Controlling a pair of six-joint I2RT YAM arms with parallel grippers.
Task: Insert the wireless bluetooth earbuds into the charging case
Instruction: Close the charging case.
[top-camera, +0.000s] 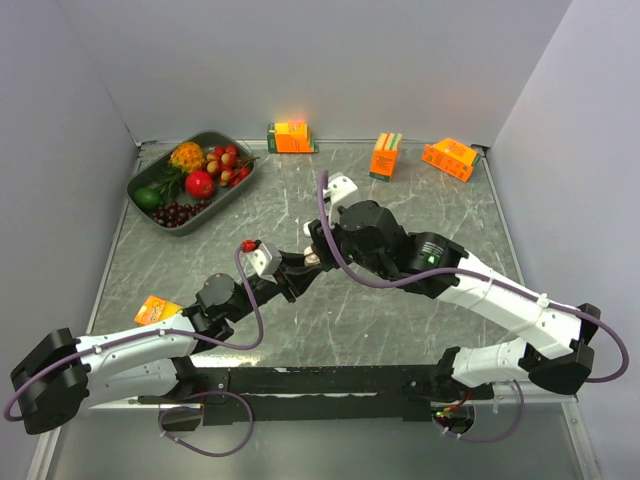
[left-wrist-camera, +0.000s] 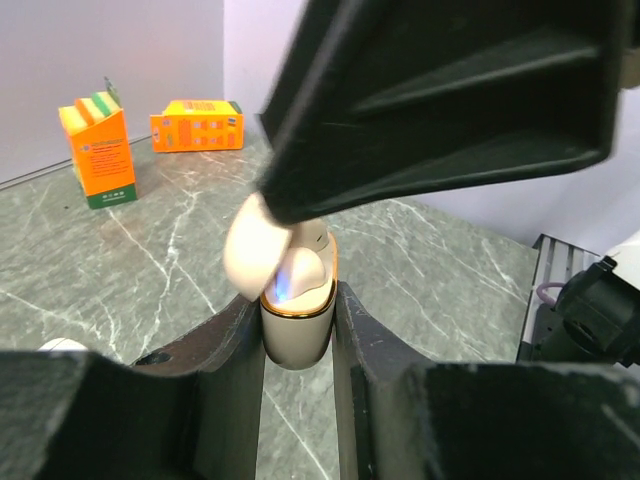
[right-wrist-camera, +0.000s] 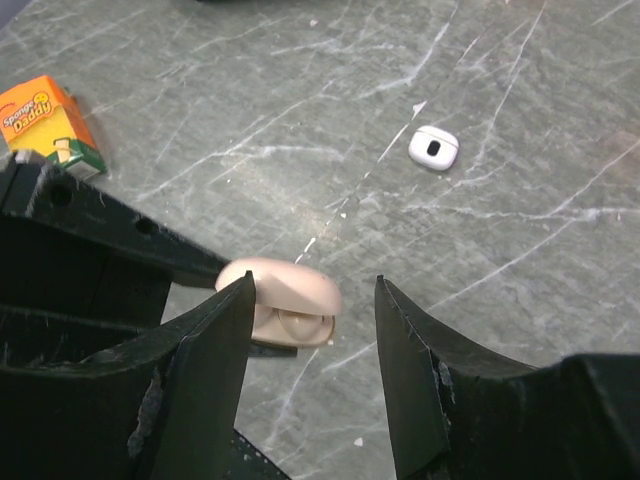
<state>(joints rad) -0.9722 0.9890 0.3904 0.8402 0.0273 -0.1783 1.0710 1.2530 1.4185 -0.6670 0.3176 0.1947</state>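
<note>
My left gripper (left-wrist-camera: 298, 300) is shut on the beige charging case (left-wrist-camera: 297, 335), which it holds upright by its sides. The case has a gold rim and its lid (left-wrist-camera: 252, 258) is tipped open. One pale earbud (left-wrist-camera: 308, 272) sits inside with a blue glow beside it. From the right wrist view the case (right-wrist-camera: 292, 322) lies under the lid (right-wrist-camera: 285, 285), just off the left fingertip. My right gripper (right-wrist-camera: 312, 283) hangs open above it with nothing in its grip. A small white case (right-wrist-camera: 434, 148) lies loose on the marble table. From above, both grippers meet mid-table (top-camera: 305, 265).
Orange sponge boxes stand at the back (top-camera: 291, 137), (top-camera: 386, 155), (top-camera: 449, 158), and one lies near the left arm (top-camera: 157, 310). A grey tray of fruit (top-camera: 205, 211) sits back left. Grey walls close in the table on three sides.
</note>
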